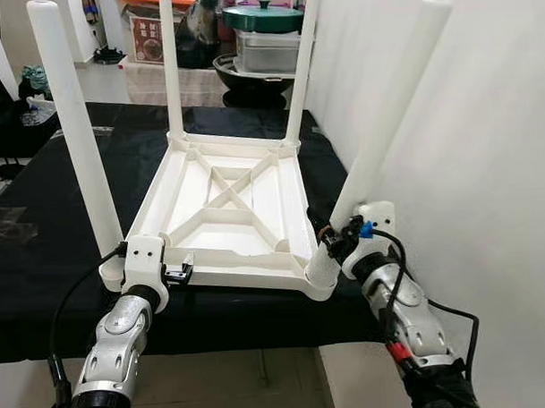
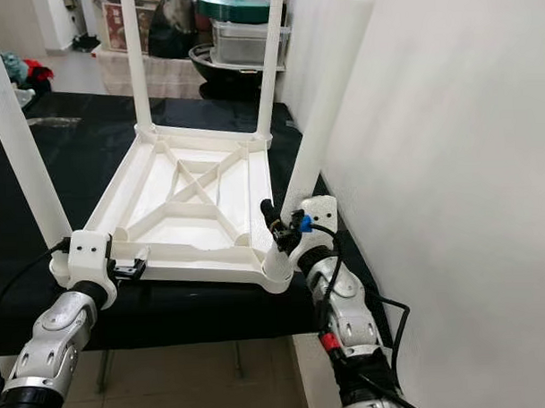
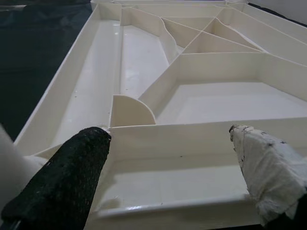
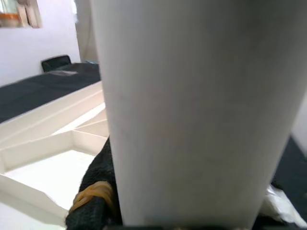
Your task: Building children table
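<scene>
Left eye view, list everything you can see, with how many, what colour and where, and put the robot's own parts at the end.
Tabletop: one, cream, upside down on the black surface, ribbed underside up.
Legs: four, white, standing up from the tabletop's corners.
Black surface: one, under the tabletop.
Pot with green lid: one, grey, behind the far legs.
Wall: white, on the right.
Left gripper: fingers apart, at the tabletop's near left edge.
Right gripper: around the base of the near right leg.
</scene>
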Robot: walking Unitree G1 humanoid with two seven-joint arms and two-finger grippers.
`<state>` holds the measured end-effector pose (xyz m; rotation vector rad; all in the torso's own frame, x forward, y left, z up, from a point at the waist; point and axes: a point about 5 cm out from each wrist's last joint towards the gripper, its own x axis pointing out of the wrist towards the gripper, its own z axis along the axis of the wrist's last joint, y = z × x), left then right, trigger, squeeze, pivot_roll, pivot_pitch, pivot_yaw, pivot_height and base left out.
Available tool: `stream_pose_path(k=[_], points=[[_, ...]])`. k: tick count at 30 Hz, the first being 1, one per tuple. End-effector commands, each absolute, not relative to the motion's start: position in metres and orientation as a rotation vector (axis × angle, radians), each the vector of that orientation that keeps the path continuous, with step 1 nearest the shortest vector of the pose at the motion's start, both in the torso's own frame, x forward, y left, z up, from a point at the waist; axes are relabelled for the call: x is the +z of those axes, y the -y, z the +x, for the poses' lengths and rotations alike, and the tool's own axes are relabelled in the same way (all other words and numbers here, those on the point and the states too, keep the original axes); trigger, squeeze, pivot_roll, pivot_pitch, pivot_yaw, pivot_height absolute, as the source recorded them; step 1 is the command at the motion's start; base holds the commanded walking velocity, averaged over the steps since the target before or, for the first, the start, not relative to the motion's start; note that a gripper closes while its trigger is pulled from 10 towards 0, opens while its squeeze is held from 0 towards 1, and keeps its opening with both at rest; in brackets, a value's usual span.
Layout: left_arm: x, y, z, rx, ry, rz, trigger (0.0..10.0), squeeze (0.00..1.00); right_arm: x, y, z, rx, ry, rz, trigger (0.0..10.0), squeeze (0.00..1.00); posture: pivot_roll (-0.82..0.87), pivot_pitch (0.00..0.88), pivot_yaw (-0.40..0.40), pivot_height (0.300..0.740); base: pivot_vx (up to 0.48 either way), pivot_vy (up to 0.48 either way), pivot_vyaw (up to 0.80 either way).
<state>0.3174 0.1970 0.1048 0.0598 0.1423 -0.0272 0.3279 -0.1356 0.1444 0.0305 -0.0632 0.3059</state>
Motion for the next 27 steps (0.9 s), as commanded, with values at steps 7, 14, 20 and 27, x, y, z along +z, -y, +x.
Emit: stream_pose_path(k=[7, 14, 20, 27], points=[[0.102, -0.194, 0.319, -0.032, -0.16, 0.059, 10.0, 0.0, 0.086, 0.147, 0.319, 0.126, -0.291, -0.066, 10.0, 0.0, 0.06, 0.0, -0.113, 0.74, 0.0, 0.0, 0.0], [0.1, -0.198, 0.318, -0.016, -0.162, 0.057, 10.0, 0.0, 0.087, 0.162, 0.325, -0.143, -0.311, 0.093, 10.0, 0.0, 0.06, 0.0, -0.121, 0.74, 0.0, 0.0, 0.0], [0.1, -0.194, 0.318, -0.019, -0.163, 0.053, 10.0, 0.0, 0.089, 0.165, 0.323, -0.254, -0.302, 0.147, 10.0, 0.0, 0.06, 0.0, -0.121, 0.74, 0.0, 0.0, 0.0], [0.099, -0.196, 0.317, -0.015, -0.164, 0.055, 10.0, 0.0, 0.088, 0.163, 0.319, -0.293, -0.288, 0.14, 10.0, 0.0, 0.07, 0.0, -0.122, 0.74, 0.0, 0.0, 0.0]])
